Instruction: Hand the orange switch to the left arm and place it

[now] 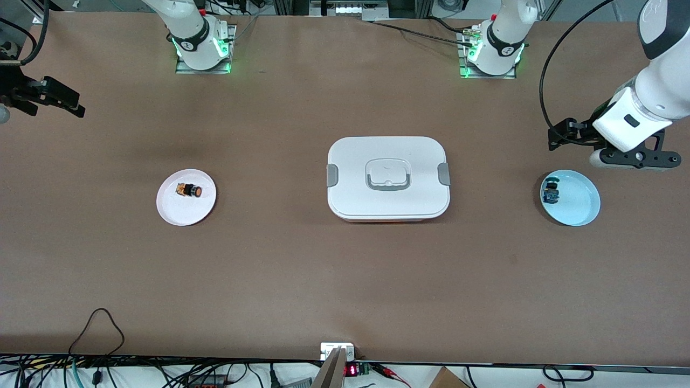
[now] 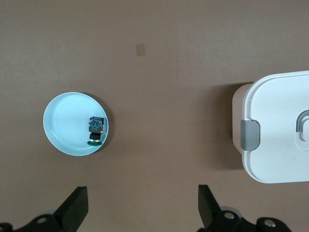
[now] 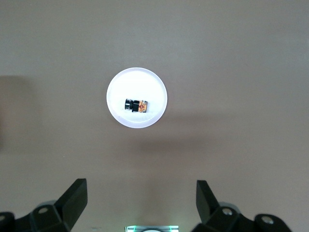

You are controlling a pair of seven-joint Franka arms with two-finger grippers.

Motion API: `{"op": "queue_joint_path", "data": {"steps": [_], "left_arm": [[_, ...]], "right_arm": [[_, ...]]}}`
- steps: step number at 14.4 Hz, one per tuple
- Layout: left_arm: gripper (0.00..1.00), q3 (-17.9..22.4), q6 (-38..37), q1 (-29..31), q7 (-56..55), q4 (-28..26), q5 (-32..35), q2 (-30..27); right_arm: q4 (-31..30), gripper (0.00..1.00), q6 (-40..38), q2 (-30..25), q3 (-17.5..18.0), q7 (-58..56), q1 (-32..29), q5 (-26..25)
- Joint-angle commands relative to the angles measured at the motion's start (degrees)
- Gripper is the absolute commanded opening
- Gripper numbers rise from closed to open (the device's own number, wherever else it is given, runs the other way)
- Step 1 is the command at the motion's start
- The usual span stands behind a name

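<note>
The orange switch [image 1: 189, 191] lies on its side on a small white plate [image 1: 173, 210] toward the right arm's end of the table. It also shows in the right wrist view [image 3: 136, 105] on that plate [image 3: 145, 82]. The white box [image 1: 388, 178] stands at the table's middle, and its end shows in the left wrist view [image 2: 277, 125]. My right gripper [image 1: 16, 94] is up in the air past the white plate at the table's end, open and empty [image 3: 140, 200]. My left gripper [image 1: 639, 158] hangs high over the table by the blue plate, open and empty [image 2: 143, 205].
A small blue-and-black switch [image 1: 551, 193] lies in a light blue plate [image 1: 579, 207] toward the left arm's end, also in the left wrist view [image 2: 96, 129]. Cables run along the table edge nearest the front camera.
</note>
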Motion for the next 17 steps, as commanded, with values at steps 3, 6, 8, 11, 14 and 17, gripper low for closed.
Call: {"op": "queue_joint_path", "data": {"steps": [3, 6, 8, 11, 14, 17], "left_arm": [[1.00, -0.16, -1.92, 0.07, -0.19, -0.32, 0.87, -1.42], [1.00, -0.24, -2.27, -0.01, -0.28, -0.32, 0.87, -2.03], [1.00, -0.16, -2.54, 0.07, -0.19, -0.32, 0.87, -2.21], [1.00, -0.15, -1.84, -0.10, -0.28, -0.32, 0.87, -1.95], [1.00, -0.15, -2.01, -0.01, -0.19, -0.41, 0.87, -1.95], [1.00, -0.15, -2.27, -0.01, -0.28, -0.41, 0.87, -2.04]], "right_arm": [[1.06, 1.00, -0.79, 0.32, -0.05, -0.44, 0.23, -0.15], [1.06, 1.00, -0.27, 0.67, -0.14, -0.09, 0.14, -0.06], [1.06, 1.00, -0.70, 1.29, -0.14, -0.17, 0.14, -0.06], [1.06, 1.00, -0.18, 2.86, -0.23, -0.18, -0.03, -0.06], [1.06, 1.00, -0.01, 4.19, -0.31, 0.00, -0.12, 0.37], [1.06, 1.00, 0.08, 4.80, -0.32, 0.00, -0.03, 1.25]]}}
